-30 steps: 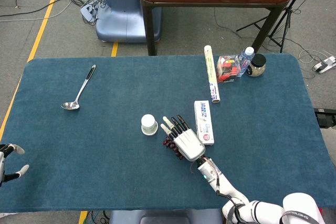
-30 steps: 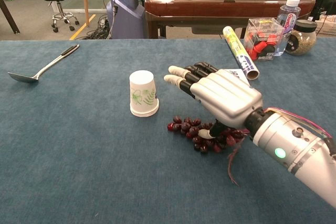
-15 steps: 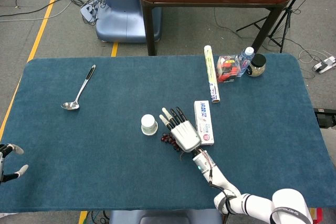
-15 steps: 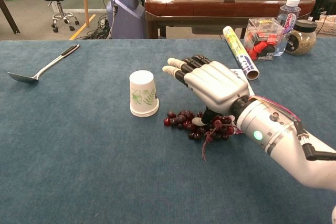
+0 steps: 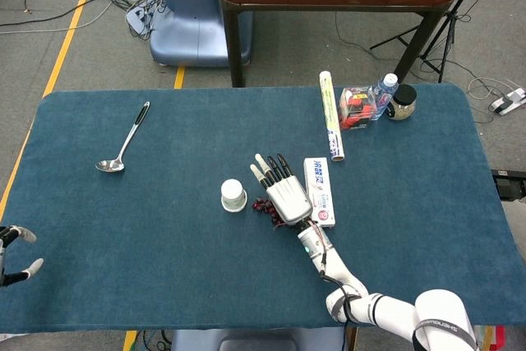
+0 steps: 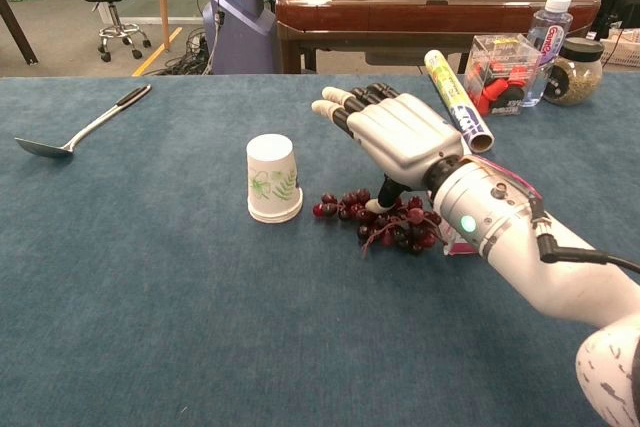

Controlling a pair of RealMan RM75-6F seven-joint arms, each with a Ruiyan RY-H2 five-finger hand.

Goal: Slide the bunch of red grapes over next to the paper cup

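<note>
A: Where's the bunch of red grapes [image 6: 375, 220] sitting?

B: On the blue table [image 5: 148, 236], just at 3 o'clock of the upside-down paper cup [image 6: 272, 178], near it with a small strip of cloth between them. In the head view the grapes [image 5: 265, 206] mostly hide under the right hand [image 5: 283, 191].

A: And that hand?

B: The right hand [image 6: 395, 137] lies flat over the bunch, fingers stretched straight and apart toward 11 o'clock, thumb reaching down to the grapes. It clasps nothing.

A: The left hand?

B: Only the left hand [image 5: 15, 254] tip shows at the 8 o'clock table edge, fingers spread, empty.

A: Room around the cup?

B: Bare cloth from 6 to 12 o'clock of it. A ladle [image 5: 125, 140] lies well off at 10 o'clock. A toothpaste box [image 5: 319, 191] lies just beside the hand at 3 o'clock. Near the far edge at 1 o'clock are a rolled tube [image 5: 330, 115], a clear box [image 5: 357, 108], a water bottle [image 5: 383, 94] and a jar [image 5: 402, 102].
</note>
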